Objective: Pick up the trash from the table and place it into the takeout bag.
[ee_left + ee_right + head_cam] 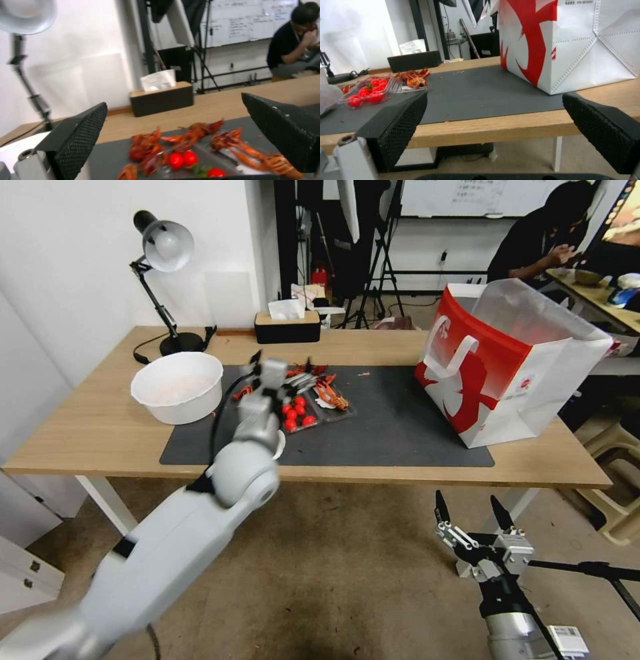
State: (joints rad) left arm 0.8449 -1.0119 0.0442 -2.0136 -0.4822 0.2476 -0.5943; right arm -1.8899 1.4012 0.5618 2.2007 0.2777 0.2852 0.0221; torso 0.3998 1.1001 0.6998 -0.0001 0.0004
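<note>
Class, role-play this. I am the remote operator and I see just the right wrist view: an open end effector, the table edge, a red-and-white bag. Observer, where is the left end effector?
Observer: The left end effector is over the left part of the dark mat, right by the clear tray of cherry tomatoes.
Operator: Is it gripping anything?
Observer: No. In the left wrist view its jaws stand wide apart with nothing between them.
Operator: Can the takeout bag take trash as it stands?
Observer: It looks so. The takeout bag stands upright at the mat's right end with its top open.
</note>
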